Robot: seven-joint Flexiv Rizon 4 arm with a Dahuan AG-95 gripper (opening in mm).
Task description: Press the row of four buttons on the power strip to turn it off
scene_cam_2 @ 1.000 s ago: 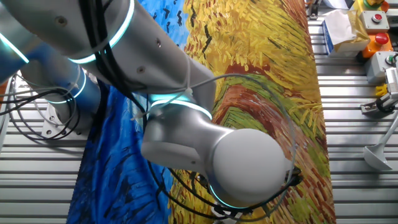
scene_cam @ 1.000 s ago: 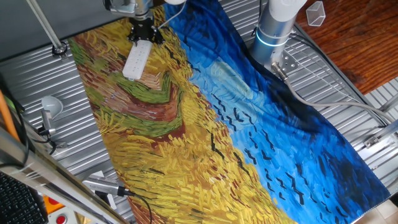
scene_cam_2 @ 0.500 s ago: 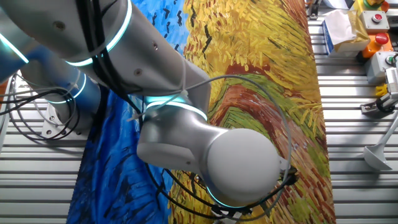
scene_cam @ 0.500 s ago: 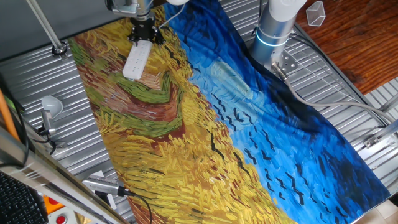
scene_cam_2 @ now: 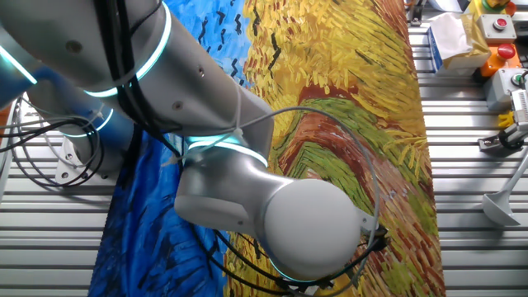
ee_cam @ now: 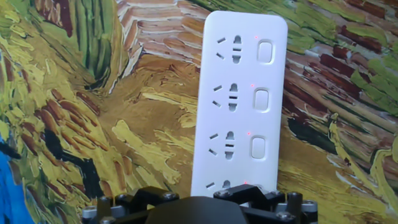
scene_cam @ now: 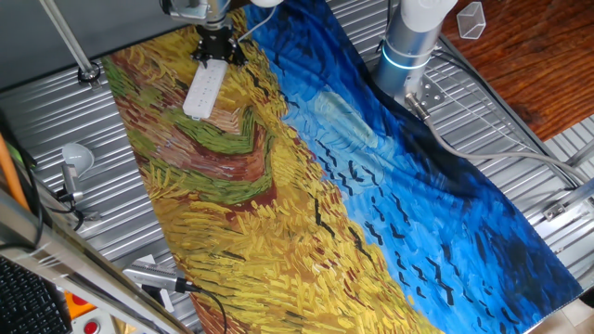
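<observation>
The white power strip [scene_cam: 204, 90] lies on the painted cloth at the upper left of one fixed view. The hand view shows it lengthwise [ee_cam: 236, 99], with three of the four buttons [ee_cam: 260, 99] in a column along its right side and a small red light beside each. The nearest end of the strip, with the fourth button, is under the gripper's black body [ee_cam: 199, 208]. My gripper [scene_cam: 215, 51] stands over the strip's far end, its fingertips hidden. In the other fixed view the arm [scene_cam_2: 247, 206] hides the strip.
The Van Gogh print cloth [scene_cam: 306, 186] covers the table. The arm's base [scene_cam: 408, 46] stands at the back right, a clear cup [scene_cam: 471, 19] behind it. A ladle lies left of the cloth. Control boxes [scene_cam_2: 495, 33] stand at the near left corner.
The arm's elbow has shifted a little to the left in the other fixed view. The gripper stays over the strip's end; the strip has not moved.
</observation>
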